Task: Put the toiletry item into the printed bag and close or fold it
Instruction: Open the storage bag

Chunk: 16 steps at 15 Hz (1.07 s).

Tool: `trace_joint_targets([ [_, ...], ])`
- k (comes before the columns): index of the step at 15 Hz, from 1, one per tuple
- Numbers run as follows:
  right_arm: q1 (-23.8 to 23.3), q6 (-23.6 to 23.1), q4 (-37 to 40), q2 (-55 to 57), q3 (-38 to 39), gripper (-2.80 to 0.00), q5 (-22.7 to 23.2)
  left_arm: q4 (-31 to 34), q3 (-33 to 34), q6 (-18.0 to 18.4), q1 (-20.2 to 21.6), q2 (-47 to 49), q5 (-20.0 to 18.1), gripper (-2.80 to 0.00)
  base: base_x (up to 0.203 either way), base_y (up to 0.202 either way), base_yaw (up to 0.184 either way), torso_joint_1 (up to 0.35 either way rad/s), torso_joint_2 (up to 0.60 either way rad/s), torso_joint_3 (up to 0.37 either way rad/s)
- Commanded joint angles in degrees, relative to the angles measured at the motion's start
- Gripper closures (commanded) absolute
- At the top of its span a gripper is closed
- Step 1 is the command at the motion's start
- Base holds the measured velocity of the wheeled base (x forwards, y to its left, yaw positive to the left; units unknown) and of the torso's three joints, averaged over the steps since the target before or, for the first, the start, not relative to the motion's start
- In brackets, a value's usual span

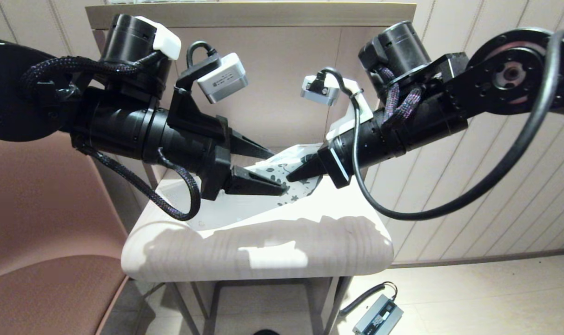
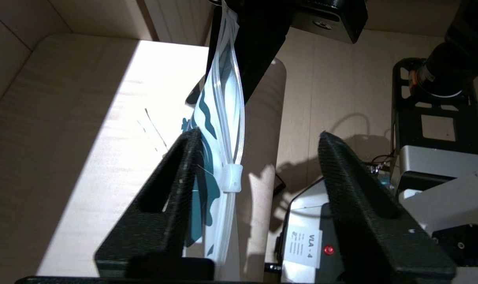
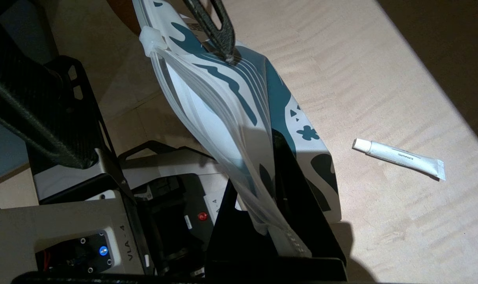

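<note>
The printed bag [image 1: 296, 159], white with teal leaf prints, hangs lifted above the small table [image 1: 263, 253]. My right gripper [image 1: 292, 177] is shut on one end of its zip edge; in the right wrist view the bag [image 3: 239, 118] runs up from between the fingers of the right gripper [image 3: 264, 165]. My left gripper [image 1: 277, 172] is open around the bag's other end. In the left wrist view the white zip slider [image 2: 231, 178] sits between the spread fingers, close to one finger [image 2: 183, 157]. The toiletry item [image 3: 398, 158], a small white tube, lies on the table beside the bag. It is hidden in the head view.
A brown padded chair [image 1: 40, 223] stands left of the table. A grey power adapter [image 1: 377, 316] with a cable lies on the floor at the front right. The robot's base [image 2: 313, 240] shows below the table edge. Panelled wall is behind.
</note>
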Motion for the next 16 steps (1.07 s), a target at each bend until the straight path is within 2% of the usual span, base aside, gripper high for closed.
trace_joint_targets([
  [1, 0.1, -0.1, 0.2, 0.0, 0.0, 0.00, 0.2, 0.2, 0.2, 0.2, 0.0, -0.2, -0.2, 0.00, 0.000, 0.000, 0.000, 0.000, 0.00, 0.000],
  [16, 0.0, 0.1, -1.2, 0.3, 0.0, 0.00, 0.2, -0.1, 1.8, 0.4, 0.1, -0.1, 0.1, 0.00, 0.000, 0.000, 0.000, 0.000, 0.00, 0.000],
])
